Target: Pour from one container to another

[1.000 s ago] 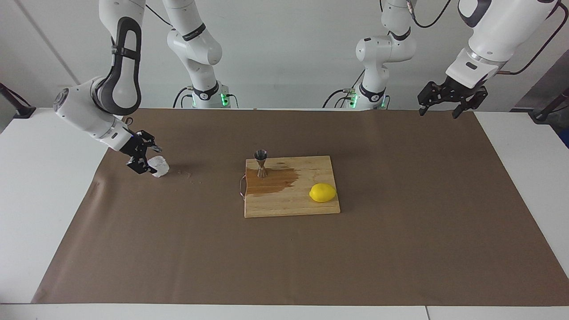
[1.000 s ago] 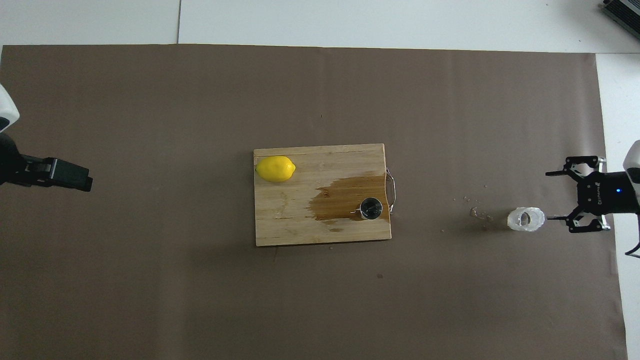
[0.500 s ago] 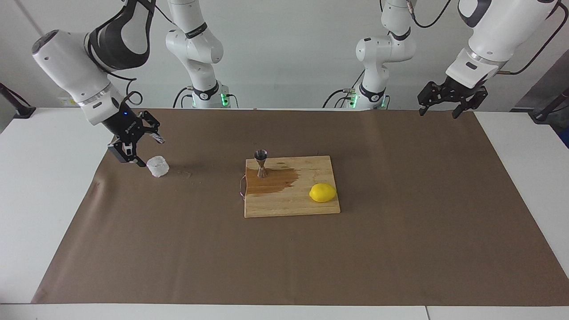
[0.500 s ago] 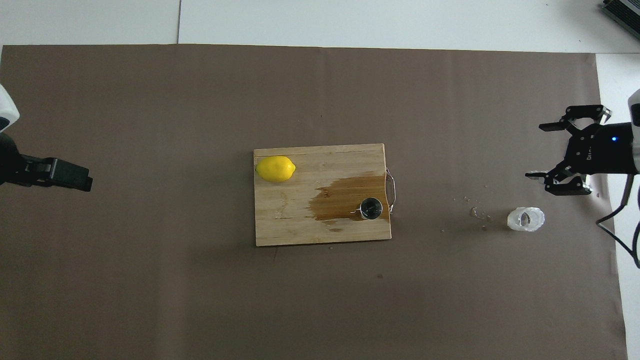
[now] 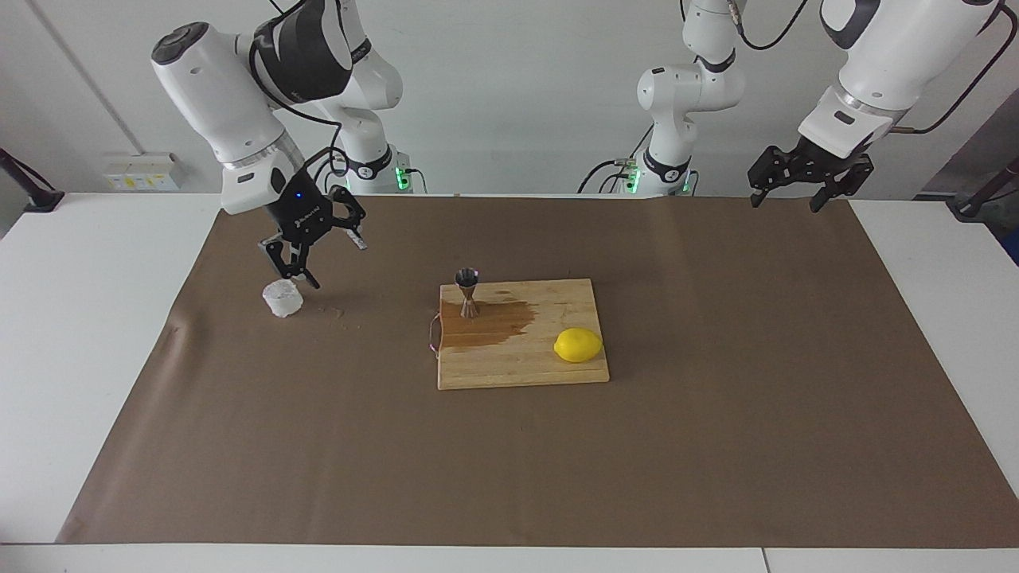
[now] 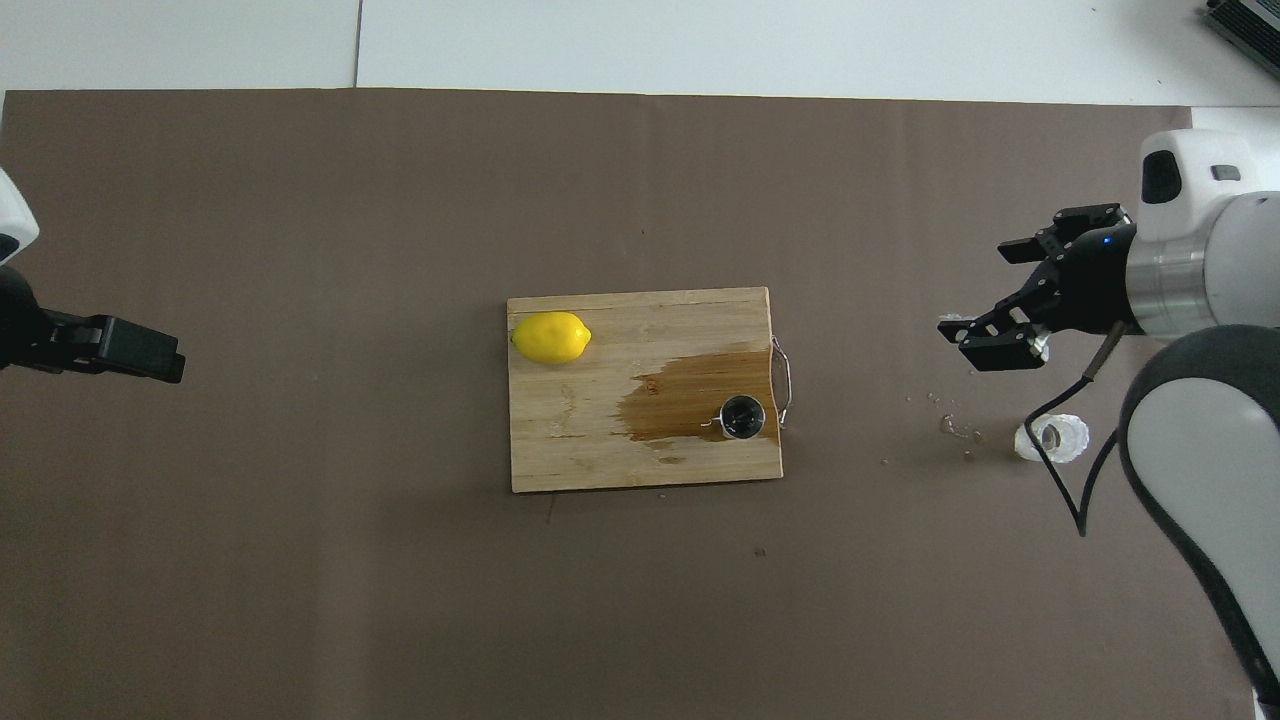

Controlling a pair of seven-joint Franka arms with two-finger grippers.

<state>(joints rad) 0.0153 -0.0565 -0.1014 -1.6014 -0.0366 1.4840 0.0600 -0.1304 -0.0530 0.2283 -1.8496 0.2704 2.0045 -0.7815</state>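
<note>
Glass tumbler (image 5: 283,298) below right claw (image 5: 317,247)

a white table (image 5: 87,334) carries a brown mat (image 5: 716,446) holding a cutting board (image 5: 517,368) and glass tumbler (image 5: 283,298).

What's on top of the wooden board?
On the wooden cutting board sit a yellow lemon, a small steel hourglass jigger and a dark wet puddle. What the jigger contains cannot be seen.
</note>
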